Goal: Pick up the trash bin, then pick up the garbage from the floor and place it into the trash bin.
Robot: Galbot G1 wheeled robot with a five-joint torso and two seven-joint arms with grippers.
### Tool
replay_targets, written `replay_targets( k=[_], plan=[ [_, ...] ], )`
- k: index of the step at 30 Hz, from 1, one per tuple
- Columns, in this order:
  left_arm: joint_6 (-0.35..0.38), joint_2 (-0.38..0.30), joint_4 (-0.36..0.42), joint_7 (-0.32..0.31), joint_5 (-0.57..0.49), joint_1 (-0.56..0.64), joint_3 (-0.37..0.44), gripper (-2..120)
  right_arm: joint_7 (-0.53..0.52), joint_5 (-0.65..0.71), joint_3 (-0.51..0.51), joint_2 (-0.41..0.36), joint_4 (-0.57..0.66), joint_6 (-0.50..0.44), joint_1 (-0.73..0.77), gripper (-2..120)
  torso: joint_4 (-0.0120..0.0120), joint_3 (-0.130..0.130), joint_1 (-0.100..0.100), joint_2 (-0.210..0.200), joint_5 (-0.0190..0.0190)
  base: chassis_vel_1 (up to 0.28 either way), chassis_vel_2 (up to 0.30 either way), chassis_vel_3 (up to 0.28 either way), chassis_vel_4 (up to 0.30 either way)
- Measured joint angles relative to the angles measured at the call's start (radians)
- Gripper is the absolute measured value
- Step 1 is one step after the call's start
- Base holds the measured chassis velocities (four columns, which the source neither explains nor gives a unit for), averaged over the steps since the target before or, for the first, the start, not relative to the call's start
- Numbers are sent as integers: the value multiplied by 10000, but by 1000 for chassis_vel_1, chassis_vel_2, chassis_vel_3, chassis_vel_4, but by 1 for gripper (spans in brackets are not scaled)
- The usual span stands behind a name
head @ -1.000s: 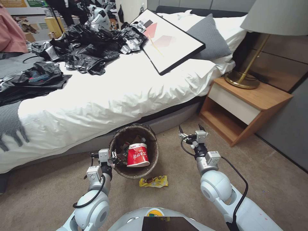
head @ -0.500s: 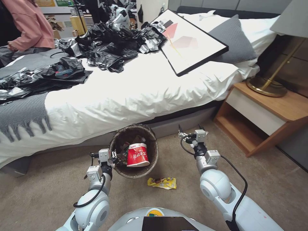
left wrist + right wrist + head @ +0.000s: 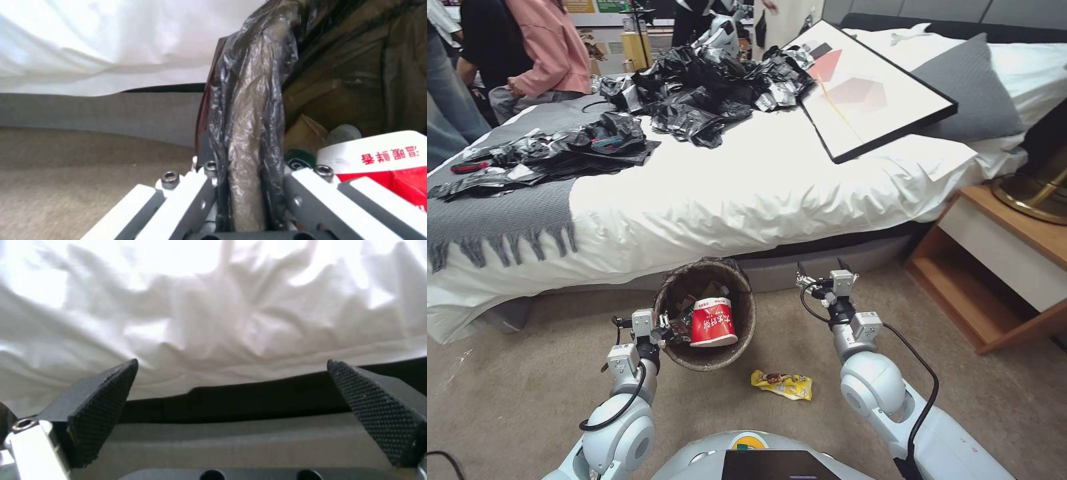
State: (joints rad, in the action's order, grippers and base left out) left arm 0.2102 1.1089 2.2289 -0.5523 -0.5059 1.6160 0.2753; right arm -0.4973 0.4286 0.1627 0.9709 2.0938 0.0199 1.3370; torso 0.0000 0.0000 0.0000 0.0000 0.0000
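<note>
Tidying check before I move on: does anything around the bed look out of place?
Yes: a yellow snack wrapper lies on the carpet beside the trash bin, and crumpled black plastic bags and a framed picture litter the bed.

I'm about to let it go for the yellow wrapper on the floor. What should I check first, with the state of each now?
1. Left pincer shut on the trash bin rim: ok.
2. Right pincer open and empty: ok.
3. Yellow wrapper on bare carpet, apart from the bin: ok.
4. Room in the bin beside the red cup: ok.
5. Right pincer over the wrapper: not ok, it hangs nearer the bed.
</note>
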Motion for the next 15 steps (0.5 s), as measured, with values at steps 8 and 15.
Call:
replay_targets(
  k=[8,15],
  plan=[
    [0,1,-34,-1,-2,-13,2,0,-47,-11,-51,25,-19,23,-36,100,0,0,0,0,0,59,62,63,64],
    [-20,24,-87,0,70,2,3,0,-98,-28,-89,46,-39,41,-56,100,3,0,0,0,1,14,14,18,11]
  ],
)
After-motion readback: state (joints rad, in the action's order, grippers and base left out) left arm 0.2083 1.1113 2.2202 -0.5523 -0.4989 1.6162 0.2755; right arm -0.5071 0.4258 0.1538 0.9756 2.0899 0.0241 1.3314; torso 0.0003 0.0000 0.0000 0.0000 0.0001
